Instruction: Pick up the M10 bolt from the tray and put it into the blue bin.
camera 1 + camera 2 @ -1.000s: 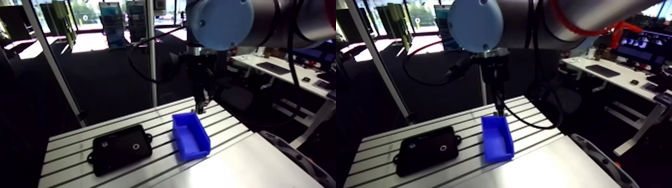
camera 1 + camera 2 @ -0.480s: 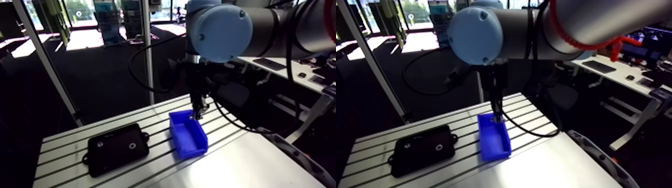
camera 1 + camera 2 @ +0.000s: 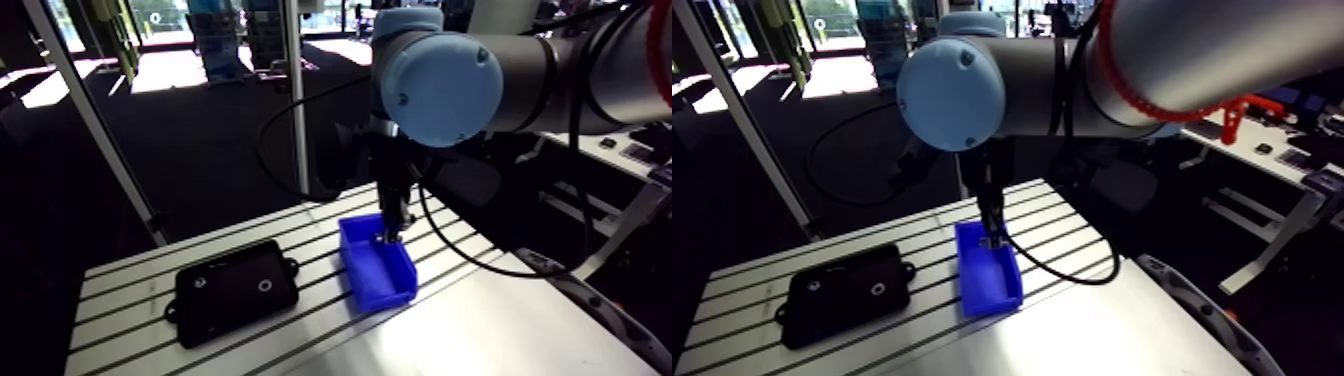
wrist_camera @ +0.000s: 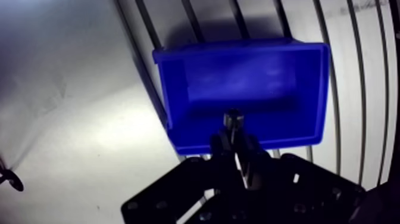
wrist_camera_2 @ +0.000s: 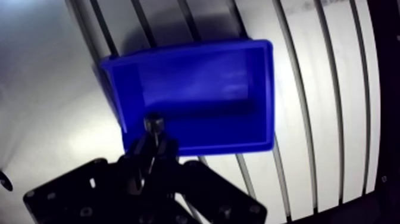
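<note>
- The black two-fingered gripper (image 4: pixel 233 142) has its fingers (image 4: pixel 250 152) clamped on the short dark metal M10 bolt (image 4: pixel 233 118). The bolt pokes out ahead of the tips and hangs above the open rectangular blue plastic bin (image 4: pixel 178 128); it is not in the bin yet.
- In the wrist view the bolt is over the bin's floor, but close to the wall nearest the gripper rather than over the middle. Released here, it could clip that wall or its rim and hop out onto the slotted aluminium bench (image 3: pixel 480 325).
- How high the bolt hangs above the floor is hard to judge. A long drop onto hard plastic may make it bounce, and the bin looks light enough to shift.
- In the arm view the gripper is at about twelve o'clock of the bin's centre, toward its far end. Lowering further without centring risks a finger catching the rim and tipping or pushing the bin.
- I cannot tell how much of the bolt sits between the tips. If the hold is shallow, a jolt could free it early, and a round bolt on the bench would likely roll into a slot.
- The flat black tray (image 3: pixel 237 292) lies at nine o'clock of the bin, apart from it, so it is probably not in the way.
</note>
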You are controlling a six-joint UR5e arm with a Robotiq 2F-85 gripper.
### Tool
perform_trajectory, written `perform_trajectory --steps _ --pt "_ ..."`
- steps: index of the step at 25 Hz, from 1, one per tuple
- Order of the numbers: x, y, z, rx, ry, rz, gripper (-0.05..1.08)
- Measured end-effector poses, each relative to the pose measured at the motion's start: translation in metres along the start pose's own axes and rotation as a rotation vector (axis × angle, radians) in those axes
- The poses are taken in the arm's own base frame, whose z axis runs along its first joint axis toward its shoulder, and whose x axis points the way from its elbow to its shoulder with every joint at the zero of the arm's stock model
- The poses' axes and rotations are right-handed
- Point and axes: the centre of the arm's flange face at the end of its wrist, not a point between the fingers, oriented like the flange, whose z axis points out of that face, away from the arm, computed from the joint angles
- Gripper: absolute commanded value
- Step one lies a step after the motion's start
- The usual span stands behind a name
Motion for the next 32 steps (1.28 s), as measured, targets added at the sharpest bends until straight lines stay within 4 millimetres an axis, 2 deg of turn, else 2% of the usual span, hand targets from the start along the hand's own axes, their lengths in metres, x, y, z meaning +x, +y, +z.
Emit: perform_trajectory --steps 13,21,32 --pt "0.007 0.013 0.035 0.008 -0.004 -0.009 0.99" --pt "0.010 0.010 0.058 0.025 -0.006 -0.013 0.99" --pt "0.016 0.005 0.076 0.026 -0.008 -0.026 0.98"
